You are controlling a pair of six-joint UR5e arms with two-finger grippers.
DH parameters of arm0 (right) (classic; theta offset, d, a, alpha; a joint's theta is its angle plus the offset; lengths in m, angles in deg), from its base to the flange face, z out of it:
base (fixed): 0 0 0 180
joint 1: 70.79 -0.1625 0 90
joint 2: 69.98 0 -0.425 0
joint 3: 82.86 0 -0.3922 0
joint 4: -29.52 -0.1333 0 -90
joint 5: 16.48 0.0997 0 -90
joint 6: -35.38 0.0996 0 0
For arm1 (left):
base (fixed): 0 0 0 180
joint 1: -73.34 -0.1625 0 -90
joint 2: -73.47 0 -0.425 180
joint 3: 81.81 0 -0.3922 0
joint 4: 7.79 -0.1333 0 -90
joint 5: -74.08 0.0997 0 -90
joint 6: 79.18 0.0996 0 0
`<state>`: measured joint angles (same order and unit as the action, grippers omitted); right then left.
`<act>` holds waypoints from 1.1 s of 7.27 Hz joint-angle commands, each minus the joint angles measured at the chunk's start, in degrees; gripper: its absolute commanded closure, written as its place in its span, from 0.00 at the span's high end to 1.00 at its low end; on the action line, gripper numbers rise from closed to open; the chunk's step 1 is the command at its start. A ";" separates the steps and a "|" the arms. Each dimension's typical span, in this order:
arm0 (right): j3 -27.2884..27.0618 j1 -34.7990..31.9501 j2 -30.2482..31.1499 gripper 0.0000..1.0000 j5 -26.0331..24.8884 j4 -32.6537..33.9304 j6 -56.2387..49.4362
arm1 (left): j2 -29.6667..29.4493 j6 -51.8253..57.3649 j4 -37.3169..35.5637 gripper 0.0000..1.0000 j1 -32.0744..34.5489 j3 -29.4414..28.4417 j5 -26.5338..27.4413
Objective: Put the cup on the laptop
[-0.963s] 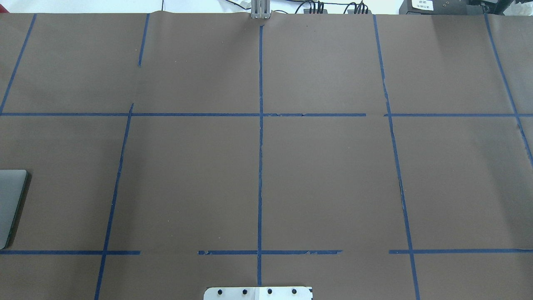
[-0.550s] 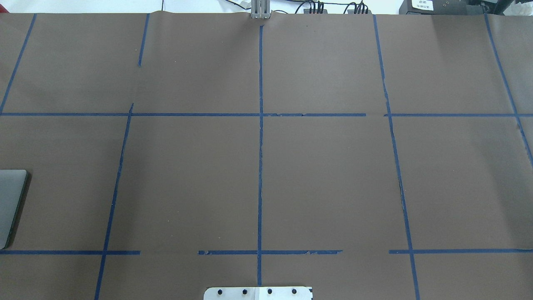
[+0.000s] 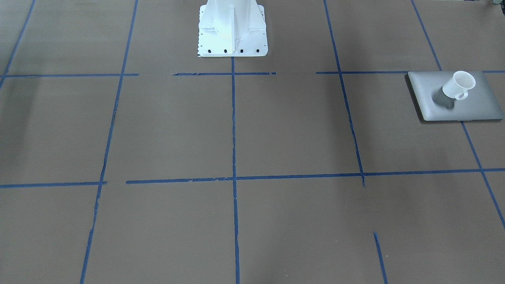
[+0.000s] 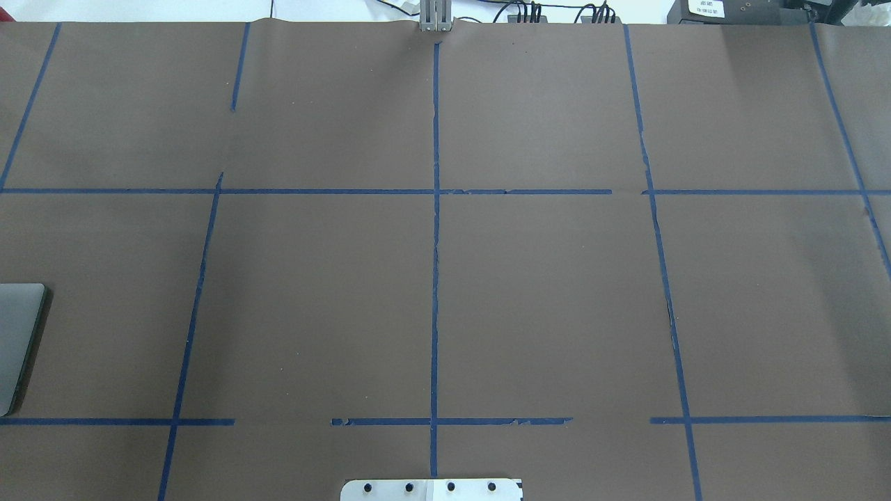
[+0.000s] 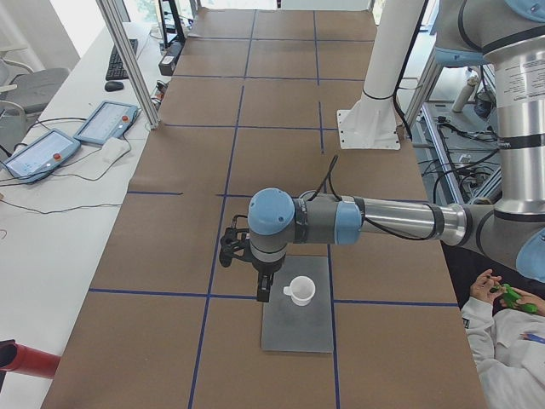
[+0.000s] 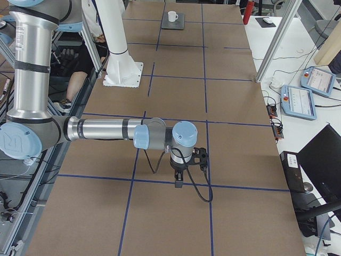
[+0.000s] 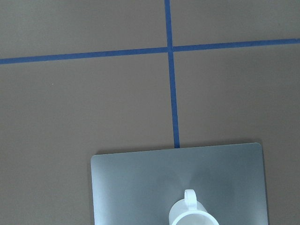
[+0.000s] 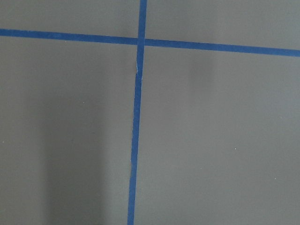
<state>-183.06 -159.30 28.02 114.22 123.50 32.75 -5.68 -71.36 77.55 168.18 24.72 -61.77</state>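
Note:
The small white cup [image 3: 457, 86] stands upright on the closed silver-grey laptop [image 3: 438, 98], with nothing holding it. Both also show in the left wrist view, the cup [image 7: 192, 214] at the bottom edge on the laptop [image 7: 136, 187]. In the exterior left view my left gripper [image 5: 264, 296] hangs well above the cup's height, apart from it; I cannot tell whether it is open or shut. Only the laptop's edge [image 4: 17, 341] shows in the overhead view. My right gripper [image 6: 178, 184] hovers over bare table far from the laptop [image 6: 180, 22]; I cannot tell its state.
The brown table cover is marked with a grid of blue tape lines [image 4: 435, 278]. The white robot pedestal [image 3: 232, 29] stands at the table's robot side. Teach pendants [image 5: 106, 122] lie on a side bench. A person [image 5: 511, 341] sits beside the table near the robot.

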 commanded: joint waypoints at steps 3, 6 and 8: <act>0.00 0.00 0.00 1.00 -0.09 0.06 0.00 | -0.39 0.01 -0.26 1.00 0.00 -1.58 -0.21; 0.00 0.00 0.00 1.00 0.00 -0.03 0.00 | 0.14 0.01 -0.61 1.00 0.08 -3.26 -0.21; 0.00 0.00 0.00 1.00 0.00 0.06 0.00 | 0.93 0.01 -1.13 1.00 0.17 -2.47 -0.21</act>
<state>-183.06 -159.30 28.01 114.22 123.49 32.75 -5.24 -71.36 76.81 168.30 21.77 -61.98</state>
